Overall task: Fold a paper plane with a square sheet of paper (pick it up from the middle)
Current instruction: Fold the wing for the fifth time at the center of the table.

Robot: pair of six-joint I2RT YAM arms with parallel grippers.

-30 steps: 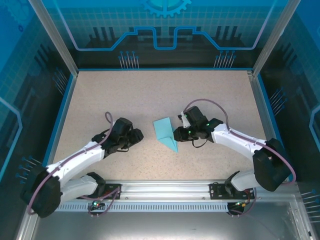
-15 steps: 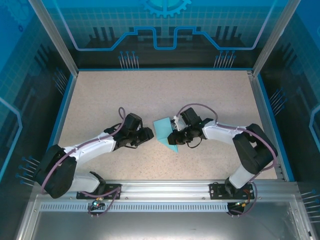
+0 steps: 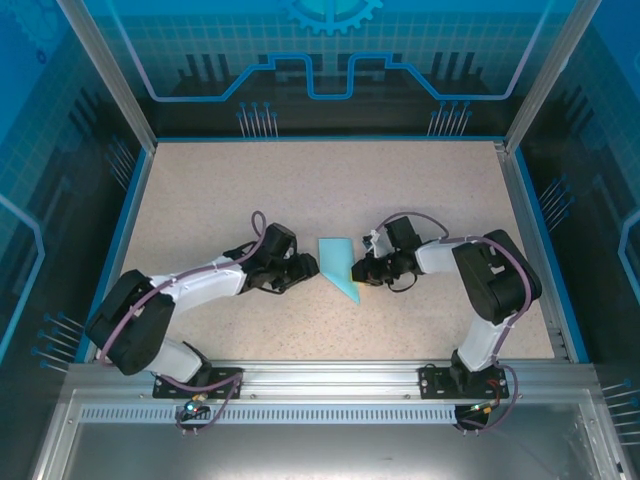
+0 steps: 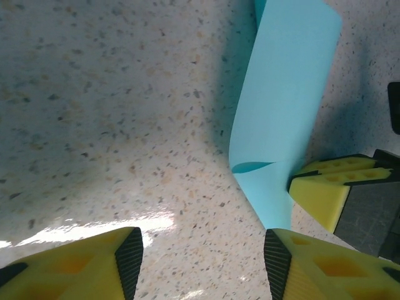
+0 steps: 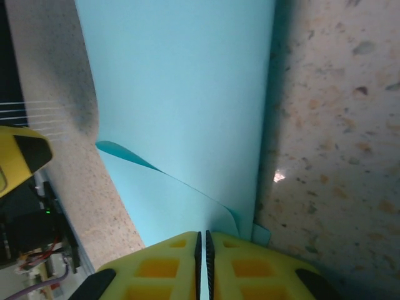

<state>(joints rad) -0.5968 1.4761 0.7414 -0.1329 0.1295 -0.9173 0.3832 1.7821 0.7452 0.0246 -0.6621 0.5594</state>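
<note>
"Pinching nearly closed on the right edge of the square sheet of paper (image 3: 338, 262), the right jaws are anchoring it in the middle of the table (image 3: 300, 190), aren't they?"

"Seemingly. The left jaws are gaping about halfway, gripping nothing, hovering beside its curled flap, probably preparing to press a fold."

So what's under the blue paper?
The speckled table shows all around the blue paper, and more paper peeks out where a flap curls up. What lies beneath the flat part is covered. The right hand pinches one edge.
</note>
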